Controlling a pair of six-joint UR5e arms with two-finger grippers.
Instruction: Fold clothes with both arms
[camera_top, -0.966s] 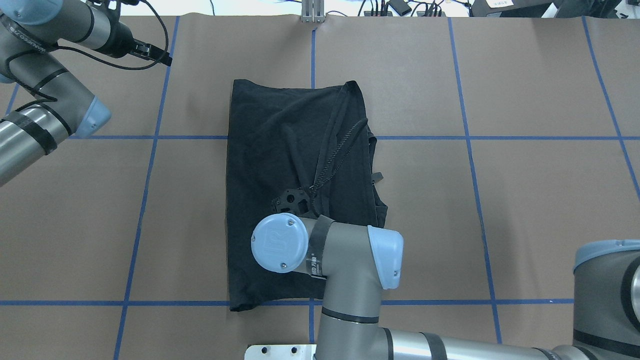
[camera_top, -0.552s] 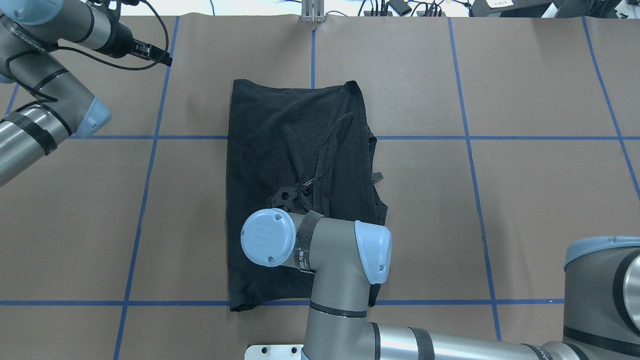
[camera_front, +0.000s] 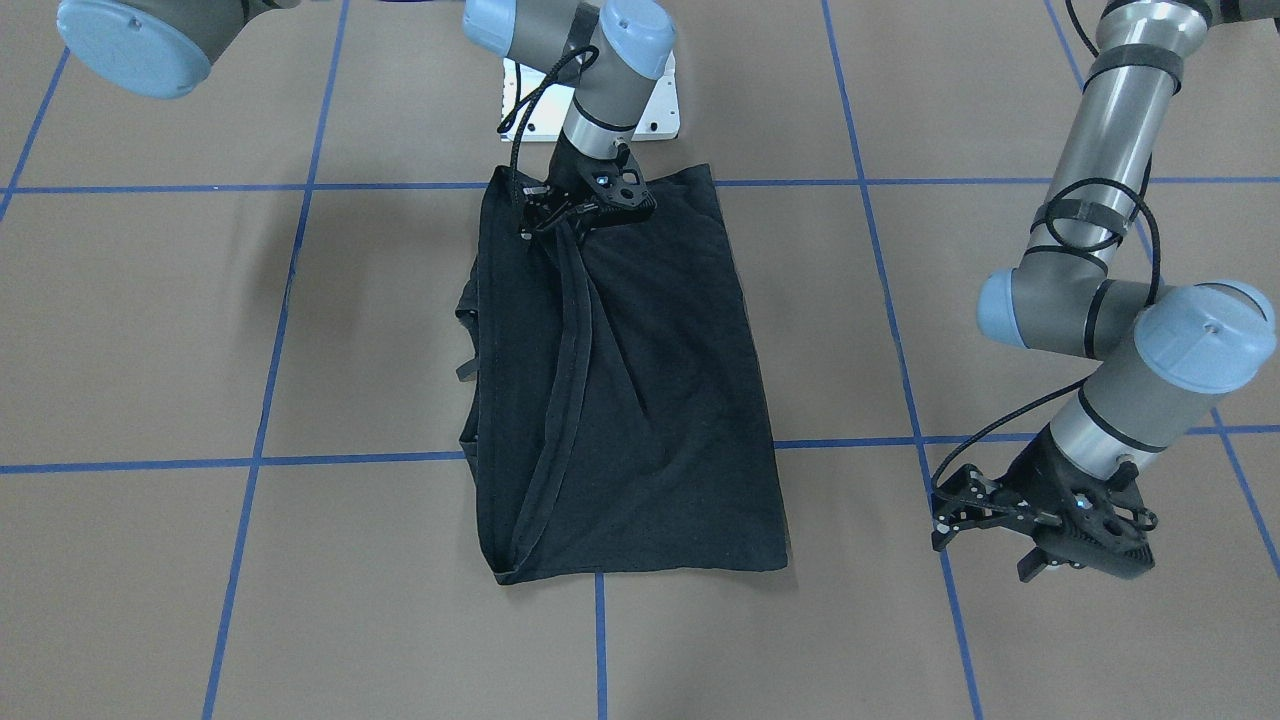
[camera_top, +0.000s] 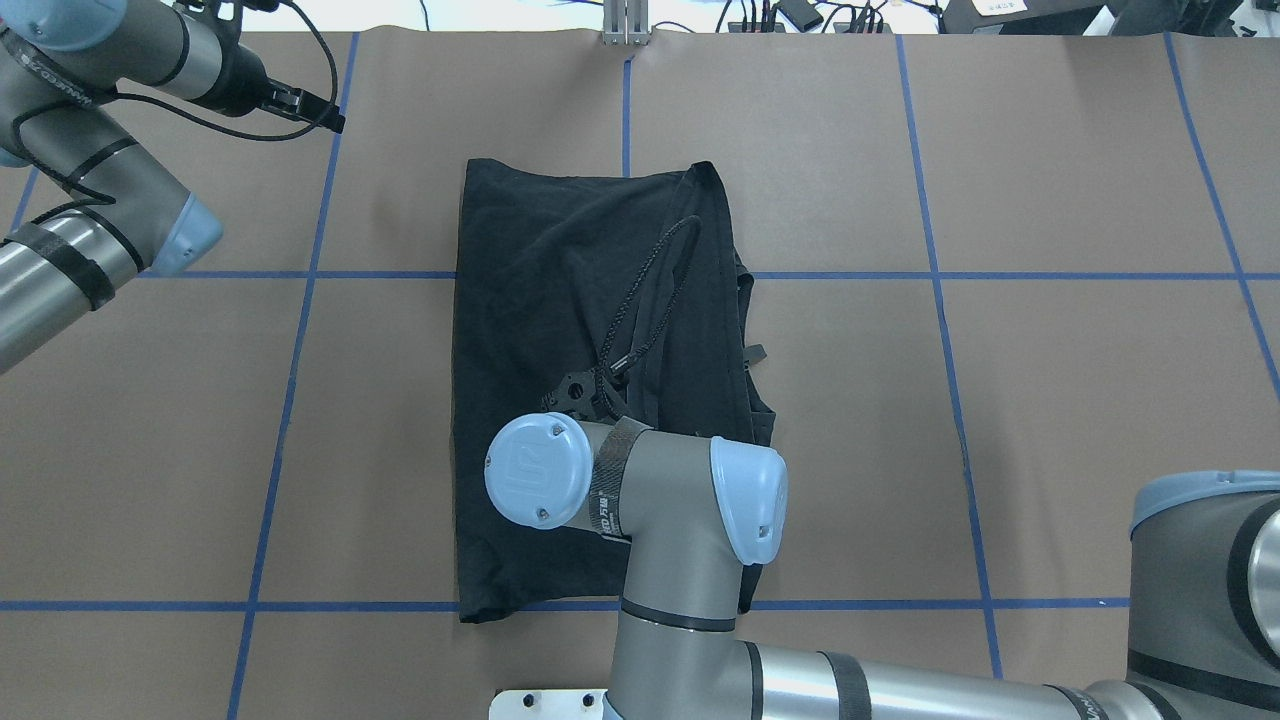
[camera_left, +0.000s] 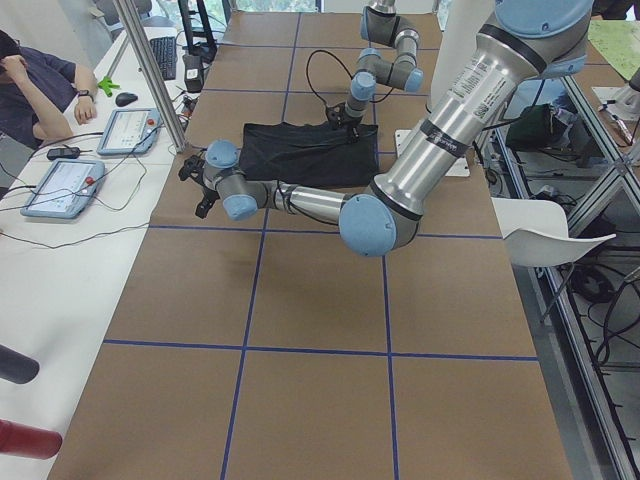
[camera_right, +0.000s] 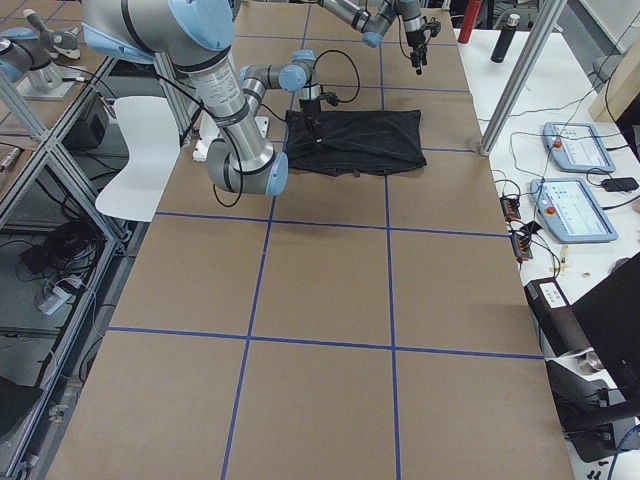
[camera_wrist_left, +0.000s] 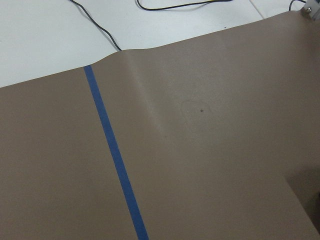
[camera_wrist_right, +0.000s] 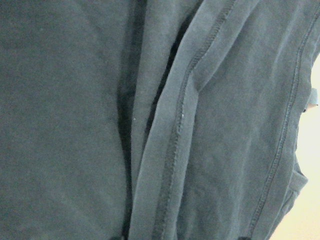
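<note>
Black T-shirt lies folded lengthwise on the tabletop, directly under the right end effector, which is still open around a raised ridge of its fabric. Well apart from it, the left end effector hangs over bare tabletop, fingers spread, holding nothing.
</note>
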